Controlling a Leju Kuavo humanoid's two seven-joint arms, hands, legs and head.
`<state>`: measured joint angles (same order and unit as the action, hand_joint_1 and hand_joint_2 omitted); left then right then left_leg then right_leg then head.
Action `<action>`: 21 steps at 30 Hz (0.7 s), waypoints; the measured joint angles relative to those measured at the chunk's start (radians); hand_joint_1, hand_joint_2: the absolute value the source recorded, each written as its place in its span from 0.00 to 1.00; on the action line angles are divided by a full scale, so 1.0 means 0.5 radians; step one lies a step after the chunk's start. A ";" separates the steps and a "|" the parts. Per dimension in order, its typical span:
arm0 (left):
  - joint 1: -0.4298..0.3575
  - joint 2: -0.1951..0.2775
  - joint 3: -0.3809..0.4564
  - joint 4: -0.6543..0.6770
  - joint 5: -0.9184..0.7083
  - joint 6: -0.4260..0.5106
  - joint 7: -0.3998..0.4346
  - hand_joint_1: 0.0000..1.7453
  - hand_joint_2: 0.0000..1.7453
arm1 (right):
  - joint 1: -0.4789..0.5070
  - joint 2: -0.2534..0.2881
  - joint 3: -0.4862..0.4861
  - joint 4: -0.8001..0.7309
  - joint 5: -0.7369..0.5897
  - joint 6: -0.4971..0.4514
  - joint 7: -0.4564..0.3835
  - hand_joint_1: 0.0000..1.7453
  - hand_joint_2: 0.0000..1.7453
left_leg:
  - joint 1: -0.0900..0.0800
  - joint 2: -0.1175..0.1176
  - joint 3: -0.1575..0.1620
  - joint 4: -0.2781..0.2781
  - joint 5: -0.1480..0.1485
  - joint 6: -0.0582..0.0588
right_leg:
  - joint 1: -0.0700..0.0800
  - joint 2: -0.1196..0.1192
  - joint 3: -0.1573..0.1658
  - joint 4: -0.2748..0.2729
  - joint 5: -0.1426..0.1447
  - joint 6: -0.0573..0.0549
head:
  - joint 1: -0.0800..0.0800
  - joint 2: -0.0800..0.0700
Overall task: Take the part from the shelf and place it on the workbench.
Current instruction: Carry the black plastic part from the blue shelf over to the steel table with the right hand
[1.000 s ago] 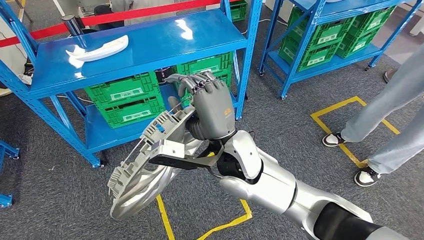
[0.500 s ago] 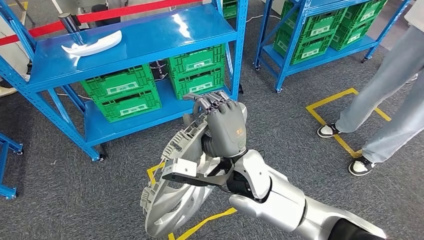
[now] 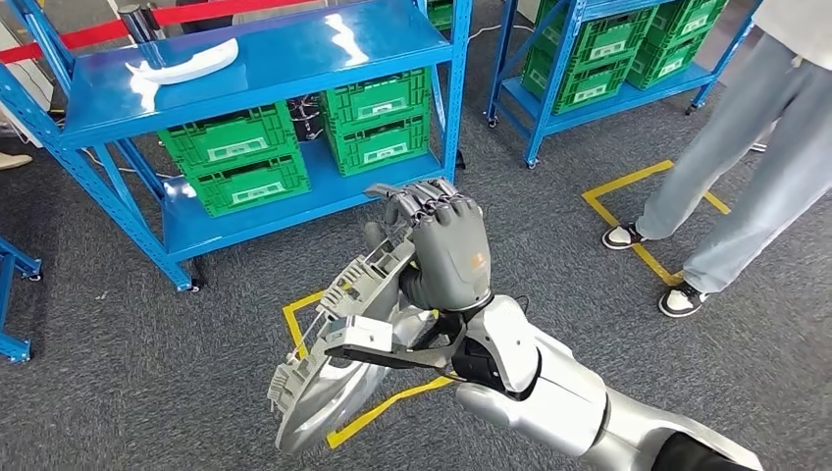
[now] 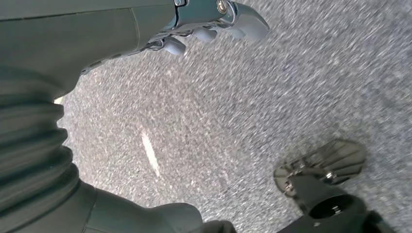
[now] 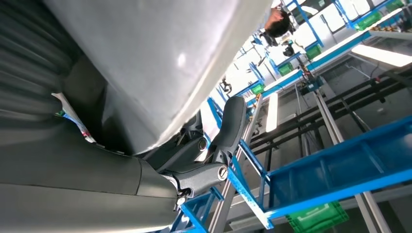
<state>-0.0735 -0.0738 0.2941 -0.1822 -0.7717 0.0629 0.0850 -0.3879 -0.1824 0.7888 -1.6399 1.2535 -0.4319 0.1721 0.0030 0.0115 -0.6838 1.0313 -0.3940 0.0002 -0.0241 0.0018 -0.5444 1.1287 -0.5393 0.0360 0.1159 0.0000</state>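
Right robot hand grips the silver part; wrist view reveals its smooth underside.

The silver, ribbed, curved part hangs tilted above the grey floor, gripped at its upper rim.

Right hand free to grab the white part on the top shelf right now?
Probably not. The right hand already grips the silver part, and the white part lies on the blue shelf, well beyond it.

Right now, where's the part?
Head view, centre: the grey part is held in the right hand, above yellow floor tape, in front of the blue shelf.
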 joint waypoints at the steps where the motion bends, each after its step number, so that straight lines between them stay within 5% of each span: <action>1: 0.000 0.000 0.000 -0.001 0.003 0.001 0.002 0.00 1.00 | -0.013 0.005 0.000 0.001 -0.006 0.002 -0.008 1.00 1.00 | -0.002 -0.002 -0.024 0.017 0.019 -0.013 | 0.001 0.001 0.068 -0.111 -0.049 -0.010 | 0.003 0.000; 3: 0.002 0.001 0.001 -0.002 0.011 0.002 0.005 0.00 1.00 | -0.028 0.013 0.001 0.007 -0.017 0.003 -0.023 1.00 1.00 | 0.000 -0.005 -0.042 0.017 0.062 -0.038 | 0.014 0.002 0.092 -0.192 -0.093 -0.053 | 0.003 0.000; 5: 0.008 0.001 0.005 0.000 0.025 0.004 0.005 0.00 1.00 | -0.036 0.021 0.004 0.019 -0.028 0.004 -0.032 1.00 1.00 | 0.009 -0.009 -0.057 0.025 0.043 -0.062 | 0.015 -0.008 0.052 -0.184 -0.050 -0.090 | -0.006 0.000; 7: 0.014 0.000 0.009 0.002 0.036 0.009 0.001 0.00 1.00 | -0.049 0.035 0.007 0.032 -0.035 0.007 -0.040 1.00 1.00 | 0.015 -0.012 -0.098 0.154 -0.132 -0.082 | 0.011 -0.016 -0.002 -0.185 0.006 -0.119 | -0.022 0.000; 9: 0.013 -0.002 0.009 0.003 0.039 0.014 -0.004 0.00 1.00 | -0.061 0.050 0.010 0.042 -0.040 0.011 -0.052 1.00 1.00 | 0.015 -0.014 -0.141 0.405 -0.330 -0.093 | 0.016 -0.015 -0.065 -0.184 0.063 -0.129 | -0.038 0.000; 10: 0.012 -0.002 0.009 0.003 0.041 0.016 -0.005 0.00 1.00 | -0.064 0.055 0.012 0.047 -0.041 0.013 -0.056 1.00 1.00 | 0.015 -0.014 -0.144 0.520 -0.366 -0.093 | 0.020 -0.016 -0.099 -0.183 0.091 -0.129 | -0.041 0.000; 12: 0.012 -0.002 0.010 0.003 0.044 0.018 -0.006 0.00 1.00 | -0.066 0.060 0.017 0.055 -0.043 0.019 -0.059 1.00 1.00 | 0.013 -0.016 -0.078 0.592 -0.306 -0.081 | 0.028 -0.019 -0.168 -0.181 0.147 -0.124 | -0.044 0.000; 14: 0.010 0.000 0.011 0.001 0.045 0.019 -0.007 0.00 1.00 | -0.073 0.066 0.019 0.060 -0.047 0.022 -0.060 1.00 1.00 | 0.003 -0.022 0.129 0.389 -0.241 -0.047 | 0.032 -0.020 -0.231 -0.180 0.203 -0.117 | -0.042 0.000; 16: 0.005 0.003 0.012 -0.005 0.049 0.023 -0.010 0.00 1.00 | -0.091 0.076 0.021 0.061 -0.055 0.023 -0.063 1.00 1.00 | -0.019 -0.030 0.372 0.065 -0.306 -0.015 | 0.029 -0.023 -0.262 -0.186 0.252 -0.100 | -0.041 0.000; 17: 0.003 0.005 0.014 -0.008 0.052 0.028 -0.011 0.00 1.00 | -0.102 0.081 0.022 0.063 -0.059 0.023 -0.064 1.00 1.00 | -0.031 -0.033 0.436 -0.037 -0.340 -0.004 | 0.022 -0.026 -0.264 -0.195 0.275 -0.088 | -0.044 0.000; 19: 0.001 0.002 0.023 -0.007 0.055 0.038 -0.011 0.00 1.00 | -0.119 0.089 0.025 0.070 -0.067 0.024 -0.064 1.00 1.00 | -0.041 -0.032 0.440 -0.102 -0.318 0.012 | 0.013 -0.029 -0.269 -0.224 0.324 -0.062 | -0.052 0.000; 21: 0.003 0.000 0.030 -0.006 0.056 0.042 -0.008 0.00 1.00 | -0.127 0.093 0.027 0.079 -0.072 0.025 -0.064 1.00 1.00 | -0.032 -0.020 0.398 -0.128 -0.253 0.042 | 0.013 -0.020 -0.302 -0.194 0.263 -0.042 | -0.058 0.000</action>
<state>-0.0721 -0.0736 0.3093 -0.1851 -0.7440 0.0837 0.0812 -0.4516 -0.1358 0.8023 -1.6003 1.2178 -0.4195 0.1403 -0.0128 0.0013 -0.4847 0.9675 -0.5203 0.0210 -0.0176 -0.0082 -0.6953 1.0317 -0.4081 0.0152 0.0870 0.0000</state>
